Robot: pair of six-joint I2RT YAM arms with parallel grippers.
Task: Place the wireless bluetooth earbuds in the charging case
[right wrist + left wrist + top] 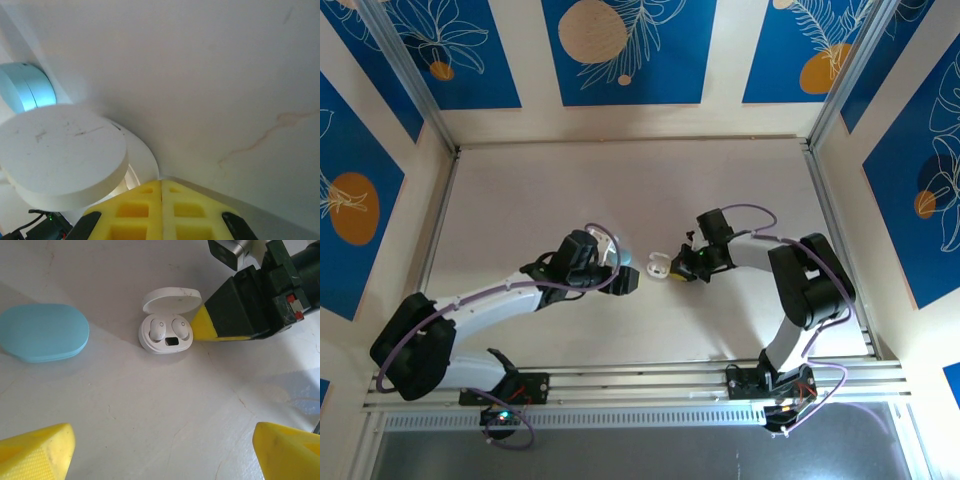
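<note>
Two grippers of mine work over the pale table (620,190), and they stand quite differently. My left gripper (160,455) is spread wide and holds nothing, hovering above the surface with one yellow finger at each side of its own camera view. My right gripper (202,325) is pressed together with nothing between the pads, its yellow tip reaching in from the right.

Ahead of my left gripper and off to its left lies the closed light-blue case (44,332), flat on the table, well apart from both sets of fingers. Whether anything sits inside it I cannot tell.

Straight ahead of my left gripper, roughly centred between its fingers, sits the open white charging case (145,337). Its long axis runs across, about parallel to the line between my left fingertips. My right gripper's closed tip touches or all but touches the case's right end, so my right arm is by far the nearer one; my left hangs back and above.

The white lid (170,299) stands raised on the case's far side from my left gripper; from my right wrist it looms just ahead and to the left of my closed fingers.

Smallest of all, two white earbuds (157,329) lie side by side in the wells, seemingly seated. I judge the coming move to turn on that lid, with my right tip best placed.
</note>
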